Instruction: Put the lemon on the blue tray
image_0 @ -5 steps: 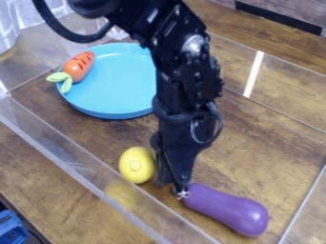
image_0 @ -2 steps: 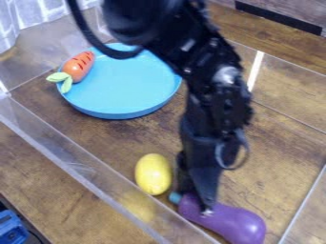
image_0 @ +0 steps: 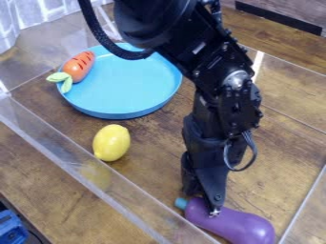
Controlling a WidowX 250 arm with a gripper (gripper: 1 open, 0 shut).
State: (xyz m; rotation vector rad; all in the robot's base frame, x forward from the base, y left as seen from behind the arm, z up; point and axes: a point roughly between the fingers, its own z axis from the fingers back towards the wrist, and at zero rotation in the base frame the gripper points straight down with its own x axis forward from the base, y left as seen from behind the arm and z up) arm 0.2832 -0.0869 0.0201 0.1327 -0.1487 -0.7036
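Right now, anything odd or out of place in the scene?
One thing: the gripper is down at the stem end of the eggplant, while the lemon sits apart on the wood, off the blue tray. Looks like the wrong target. No spill or damage visible.

Yellow lemon, purple eggplant, blue tray.

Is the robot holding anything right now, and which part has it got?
It can't be told: the gripper is down at the stem end of the purple eggplant, but its fingertips are too blurred together.
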